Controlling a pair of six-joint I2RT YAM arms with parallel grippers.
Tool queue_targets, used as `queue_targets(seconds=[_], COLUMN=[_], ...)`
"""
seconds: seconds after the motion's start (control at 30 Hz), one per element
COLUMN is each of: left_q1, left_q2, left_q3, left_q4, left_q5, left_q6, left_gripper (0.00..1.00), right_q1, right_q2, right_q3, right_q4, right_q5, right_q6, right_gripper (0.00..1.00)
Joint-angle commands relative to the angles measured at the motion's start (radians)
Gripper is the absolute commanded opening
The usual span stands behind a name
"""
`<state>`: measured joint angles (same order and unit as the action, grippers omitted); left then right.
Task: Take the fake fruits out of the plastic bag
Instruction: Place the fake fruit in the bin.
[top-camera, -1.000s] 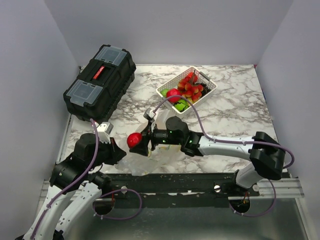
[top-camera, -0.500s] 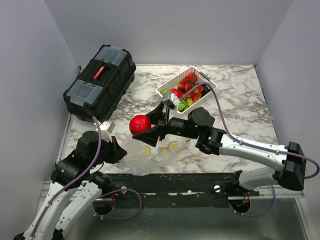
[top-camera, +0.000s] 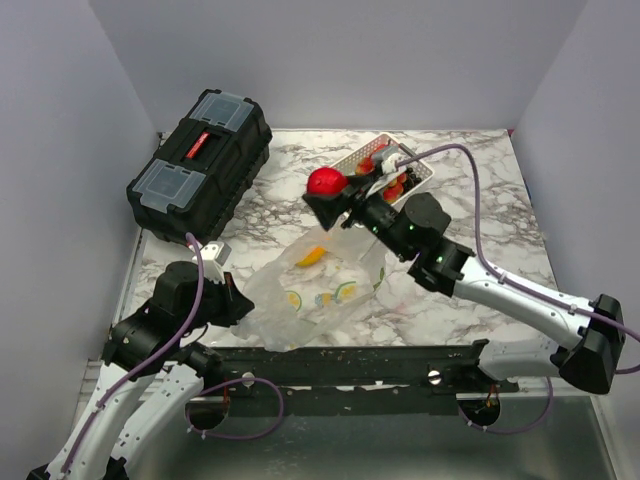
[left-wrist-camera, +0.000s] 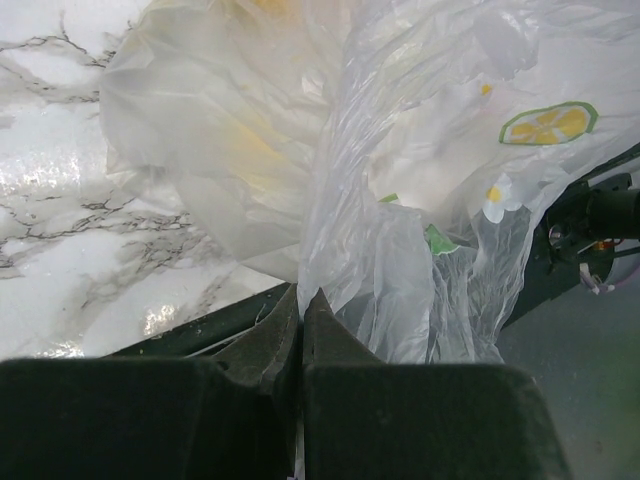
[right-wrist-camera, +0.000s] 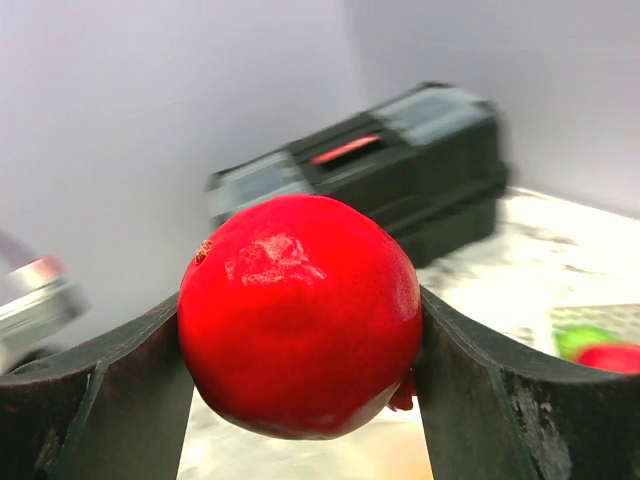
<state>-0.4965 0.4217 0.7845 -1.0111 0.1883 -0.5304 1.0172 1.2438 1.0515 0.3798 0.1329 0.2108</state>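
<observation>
— What are your right fingers (right-wrist-camera: 470, 400) carrying?

— They grip a glossy round red plastic fruit (right-wrist-camera: 300, 315) from either side, held up off the marble worktop (top-camera: 480, 230). The white slotted basket (top-camera: 425, 172) sits just beside them, and the black plastic toolbox (top-camera: 200, 165) stands farther off, beyond the fruit.

— And your left fingers (left-wrist-camera: 262, 350)?

— They're pressed tight together on a fold of the thin clear crinkly plastic bag (left-wrist-camera: 400, 200). The bag spreads out ahead of them on the worktop, between your two sets of fingers, with pale citrus slices (top-camera: 293, 299) printed on it.
</observation>
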Motion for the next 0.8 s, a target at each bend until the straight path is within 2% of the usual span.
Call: queue_targets(seconds=[0.0, 0.1, 0.2, 0.3, 0.57, 0.77], left_q1=[0.007, 0.008, 0.008, 0.009, 0.009, 0.009], left_q2=[-0.005, -0.003, -0.013, -0.017, -0.029, -0.025], left_q3=[0.005, 0.008, 0.006, 0.006, 0.007, 0.007], left_q4=[0.013, 0.014, 0.012, 0.017, 0.016, 0.017], left_q5=[0.009, 0.020, 0.016, 0.021, 0.014, 0.018], left_q6=[0.009, 0.018, 0.017, 0.019, 0.017, 0.019], left_gripper=[0.00, 0.00, 0.00, 0.00, 0.00, 0.00], right_q1=[-0.200, -0.351, -0.522, -0.609, -0.675, -0.713], right_q2=[-0.011, 0.017, 0.055, 0.097, 0.304, 0.445], right_q3=[-0.011, -0.020, -0.030, -0.026, 0.105, 0.200], right_q4=[-0.077, -0.121, -0.144, -0.172, -0.303, -0.362], right_q5=[0.112, 0.074, -0.058, -0.065, 0.168, 0.258], right_q6=[0.084, 0.166, 0.279, 0.308, 0.153, 0.072], right_gripper=[0.06, 0.06, 0.05, 0.05, 0.07, 0.11])
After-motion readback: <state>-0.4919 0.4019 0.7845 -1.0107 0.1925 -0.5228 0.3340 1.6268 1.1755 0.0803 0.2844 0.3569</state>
